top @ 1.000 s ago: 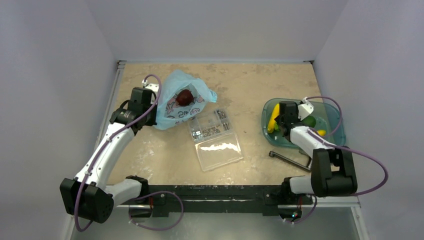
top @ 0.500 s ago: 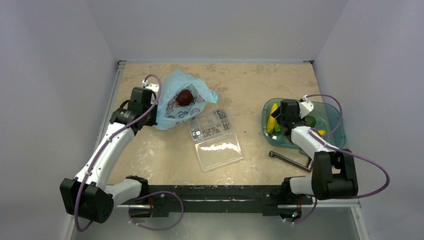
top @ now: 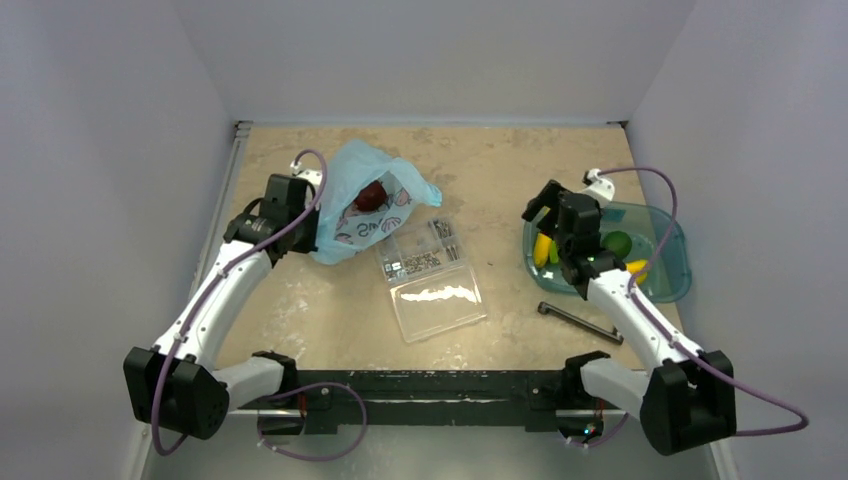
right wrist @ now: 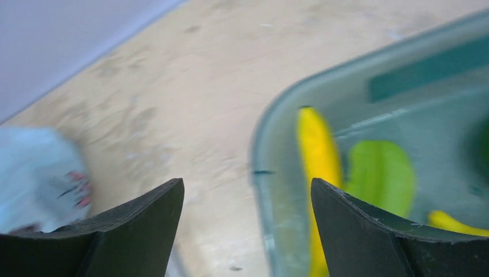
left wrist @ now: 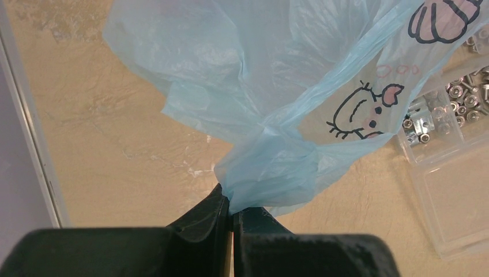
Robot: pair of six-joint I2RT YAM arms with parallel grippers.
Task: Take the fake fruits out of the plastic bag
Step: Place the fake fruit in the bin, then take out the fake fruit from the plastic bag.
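Two arms, one bag, fruit in two places.
From above, the left gripper (top: 312, 235) pinches the bag (top: 360, 220); a dark red fruit (top: 371, 195) peeks out, half hidden. Left wrist: jaws clamped on blue plastic, fruit out of sight. Right wrist, blurry: the right gripper (right wrist: 247, 190) gapes, holding nothing, by the tray (right wrist: 403, 121) with a banana (right wrist: 317, 153) and a green fruit (right wrist: 380, 176).

Plastic bag (top: 345, 222) left, fruit (top: 371, 195) inside; box (top: 438, 295) centre; tray (top: 668, 278) right, holding other fruits (top: 617, 242).
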